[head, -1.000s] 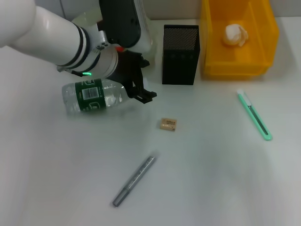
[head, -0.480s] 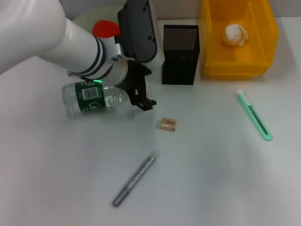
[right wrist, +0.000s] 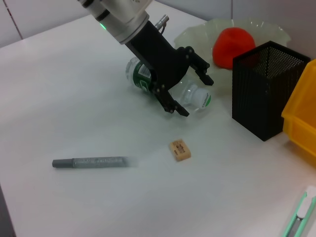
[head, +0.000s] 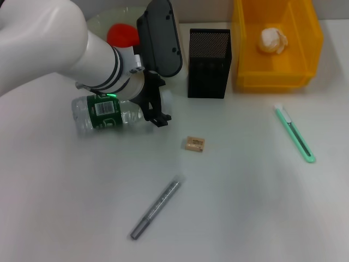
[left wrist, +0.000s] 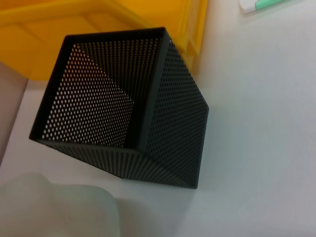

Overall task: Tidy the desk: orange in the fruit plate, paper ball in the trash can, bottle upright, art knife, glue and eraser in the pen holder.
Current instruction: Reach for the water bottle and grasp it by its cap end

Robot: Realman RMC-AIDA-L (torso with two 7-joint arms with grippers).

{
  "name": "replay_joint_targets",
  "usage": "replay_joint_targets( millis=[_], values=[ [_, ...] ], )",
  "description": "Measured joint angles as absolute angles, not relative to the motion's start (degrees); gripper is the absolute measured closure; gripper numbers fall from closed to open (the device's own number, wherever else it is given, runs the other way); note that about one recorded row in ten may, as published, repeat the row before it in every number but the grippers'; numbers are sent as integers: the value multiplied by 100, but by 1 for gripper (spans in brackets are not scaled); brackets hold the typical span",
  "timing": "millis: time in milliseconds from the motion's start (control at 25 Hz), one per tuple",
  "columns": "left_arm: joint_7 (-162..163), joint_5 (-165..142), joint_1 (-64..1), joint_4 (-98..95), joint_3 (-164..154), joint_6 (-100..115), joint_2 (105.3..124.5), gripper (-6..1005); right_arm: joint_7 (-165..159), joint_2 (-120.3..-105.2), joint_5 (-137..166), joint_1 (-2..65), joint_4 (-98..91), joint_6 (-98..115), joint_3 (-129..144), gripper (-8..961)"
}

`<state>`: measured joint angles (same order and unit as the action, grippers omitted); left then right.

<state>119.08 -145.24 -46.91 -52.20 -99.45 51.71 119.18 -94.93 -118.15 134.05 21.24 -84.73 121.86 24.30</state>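
Straddling the Fallen Bottle: Left Gripper at the Neck End

The black left gripper point(head: 154, 103) is hanging over the cap end of the clear plastic water bottle with the green label point(head: 106, 113), which is lying on its side on the white desk point(head: 245, 207). In the right wrist view the fingers are standing spread wide, one to each side of the bottle's neck point(right wrist: 195, 98), and are gripping nothing. Whether they are touching the bottle cannot be told.

The orange-red round fruit point(head: 122, 35) is sitting in the pale translucent fruit plate point(head: 98, 22) behind the arm. The crumpled white paper ball point(head: 272, 40) is lying inside the yellow plastic bin point(head: 305, 60). The black mesh square pen holder point(head: 209, 63) is standing upright between plate and bin; the left wrist view is looking into it point(left wrist: 108, 94) and nothing is showing inside.

The small tan rectangular eraser point(head: 194, 144) is lying on the desk near the gripper. The grey cylindrical glue stick point(head: 155, 208) is lying well apart from it, nearer the robot. The mint-green slim art knife point(head: 295, 134) is lying on the robot's right, just in front of the bin.

The right gripper is not showing in any view
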Motion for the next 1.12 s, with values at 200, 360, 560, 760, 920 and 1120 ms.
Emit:
replay_joint_targets(
  millis=[200, 360, 560, 760, 920, 1120],
  values=[
    [11918, -14529, -4728, -5137, -10026, 5097, 11918, 243, -9504, -11823, 13403, 2179, -8470, 12189, 2424, 134],
    [11971, -14529, -4739, -5080, -10152, 4949, 11918, 246, -9530, -11830, 13403, 2183, -8479, 12190, 2400, 134],
    [12021, -14529, -4805, -4934, -10221, 4758, 11918, 248, -9616, -11834, 13403, 2196, -8533, 12187, 2393, 134],
    [12033, -14528, -4841, -4890, -10222, 4755, 11918, 456, -9672, -11834, 13369, 2209, -8569, 12178, 2390, 134],
    [12030, -14528, -4842, -4889, -10224, 4755, 11918, 542, -9680, -11839, 13252, 2209, -8570, 12149, 2390, 134],
    [12027, -14502, -4626, -5167, -10230, 4848, 11917, 564, -9682, -11848, 13195, 2208, -8570, 12123, 2390, 135]
  ],
)
